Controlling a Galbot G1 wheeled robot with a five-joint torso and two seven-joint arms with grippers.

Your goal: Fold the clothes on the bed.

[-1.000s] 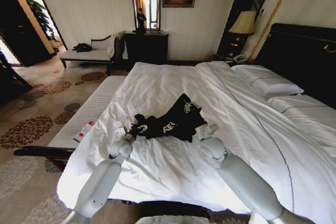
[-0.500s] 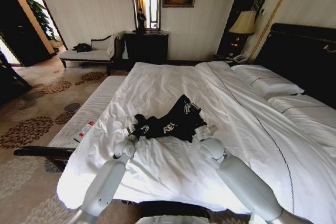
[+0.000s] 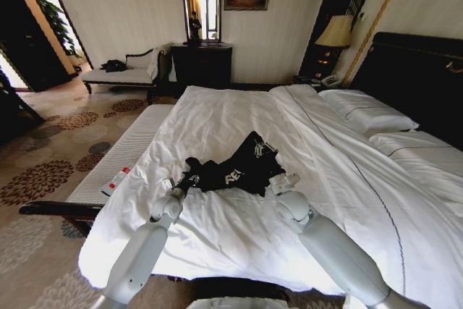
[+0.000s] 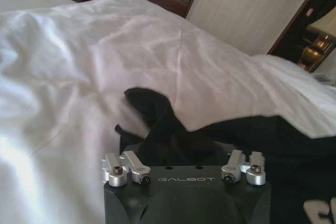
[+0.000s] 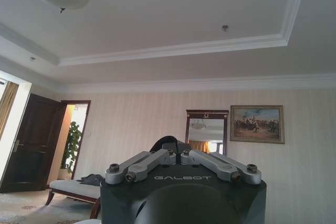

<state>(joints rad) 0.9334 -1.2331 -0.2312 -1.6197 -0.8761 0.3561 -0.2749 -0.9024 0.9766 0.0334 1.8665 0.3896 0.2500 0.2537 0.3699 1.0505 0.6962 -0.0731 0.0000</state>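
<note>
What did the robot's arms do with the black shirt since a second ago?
The left gripper shifted only slightly at the left end of the black T-shirt, which stayed practically as it was. In the left wrist view its linkages sit spread wide with black fabric between them. The right gripper stayed at the shirt's right edge, pointing up toward the ceiling. Nothing was lifted; the bed looks the same.

The black T-shirt (image 3: 235,169) is soft, matt cloth, crumpled, with white printed lettering. Under it the bed (image 3: 217,121) wears white, wrinkled cloth bedding with a faint sheen, and its headboard (image 3: 416,70) at the right is dark and smooth. The left pincer (image 4: 184,153) has a matt black plastic housing with brushed metal linkages, as does the right pincer (image 5: 178,148). The arm shells look like smooth, semi-gloss grey plastic.
</note>
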